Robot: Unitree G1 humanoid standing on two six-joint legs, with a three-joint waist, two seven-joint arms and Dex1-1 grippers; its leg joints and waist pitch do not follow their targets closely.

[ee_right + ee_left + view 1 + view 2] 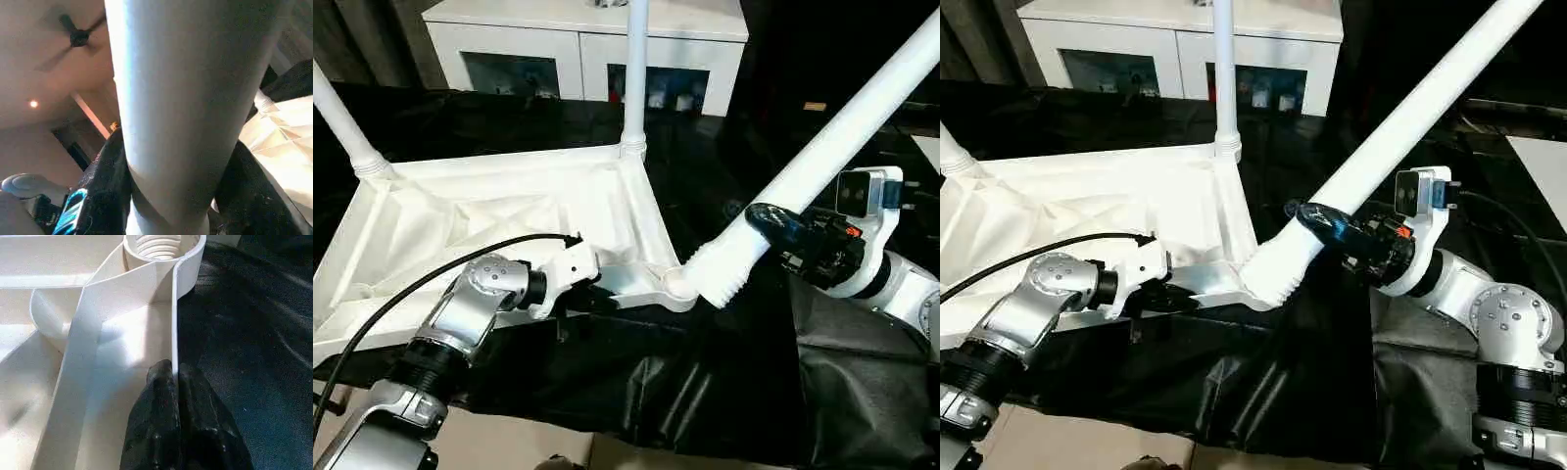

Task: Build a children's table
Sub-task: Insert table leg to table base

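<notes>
With the left end effector [173, 382] pinching the upturned tabletop's [460, 220] near rim on the counter [734, 372], the right end effector [1332, 227] is gripping the third leg [822, 162] at the near corner socket [164, 247], while two far legs [635, 73] are already standing in theirs.

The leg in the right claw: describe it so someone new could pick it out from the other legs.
Find the white upturned tabletop on the black cloth. Two legs already stand upright in its far corners. The one you want is the leg that leans at a slant, its ribbed end at the near corner socket, gripped by the right claw.
</notes>
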